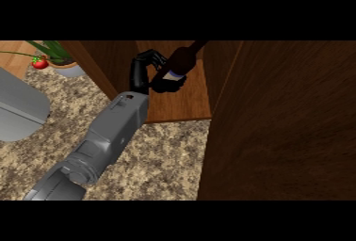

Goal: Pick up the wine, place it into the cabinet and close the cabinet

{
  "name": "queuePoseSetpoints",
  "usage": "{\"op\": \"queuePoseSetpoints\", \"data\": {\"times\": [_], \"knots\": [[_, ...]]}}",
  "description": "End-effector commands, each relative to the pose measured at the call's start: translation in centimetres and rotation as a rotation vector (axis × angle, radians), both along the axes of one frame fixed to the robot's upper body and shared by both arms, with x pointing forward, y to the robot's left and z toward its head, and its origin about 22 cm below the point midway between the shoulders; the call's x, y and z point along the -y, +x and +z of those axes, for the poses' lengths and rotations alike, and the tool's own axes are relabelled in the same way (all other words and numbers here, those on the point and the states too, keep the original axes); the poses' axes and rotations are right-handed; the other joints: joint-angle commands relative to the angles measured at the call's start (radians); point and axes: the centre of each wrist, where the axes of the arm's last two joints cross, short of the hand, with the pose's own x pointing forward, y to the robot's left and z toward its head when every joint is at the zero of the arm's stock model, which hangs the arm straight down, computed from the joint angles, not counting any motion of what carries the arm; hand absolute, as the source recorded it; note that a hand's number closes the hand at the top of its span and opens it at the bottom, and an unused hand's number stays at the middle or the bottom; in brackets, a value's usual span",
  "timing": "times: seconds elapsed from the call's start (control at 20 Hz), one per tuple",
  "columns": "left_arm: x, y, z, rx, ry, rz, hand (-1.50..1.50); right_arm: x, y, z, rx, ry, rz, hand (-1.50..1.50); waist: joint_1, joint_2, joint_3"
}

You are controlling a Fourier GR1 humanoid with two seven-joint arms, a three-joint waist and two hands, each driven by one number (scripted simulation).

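Cabinet door (pixel 285 127) looms nearest you, swung open — your left robot hand (pixel 149 70) is curled round the wine bottle (pixel 182 59) over the cabinet shelf (pixel 181 101), above the speckled counter (pixel 167 160).

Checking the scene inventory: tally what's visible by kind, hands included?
Wine bottle: 1, dark, inside the cabinet, held by the hand
Cabinet: 1, brown wood, door open
Potted plant: 1, top left
Tomato: 1, red, beside the plant
Grey appliance: 1, at the left edge, kind unclear
Hand: 1, black; which side it belongs to is unclear
Total: 6
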Motion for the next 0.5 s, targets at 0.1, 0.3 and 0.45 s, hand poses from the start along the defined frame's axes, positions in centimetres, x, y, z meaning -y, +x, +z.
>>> {"op": "queuePoseSetpoints", "data": {"times": [0.1,0.3,0.45], "knots": [[-1.8,0.5,0.3,-0.046,0.022,0.051,1.5,-0.3,-0.9,0.1,0.021,0.025,0.04,-1.5,-0.014,0.008,-0.002],[-0.7,-0.1,-0.5,-0.076,0.06,0.109,1.5,-0.1,-1.1,-0.4,0.022,0.006,0.055,-1.5,-0.03,0.014,0.0],[-0.6,-0.2,-0.8,-0.085,-0.003,0.082,1.5,-0.4,-0.8,0.1,0.032,0.023,0.066,-1.5,-0.026,0.014,-0.002]]}}
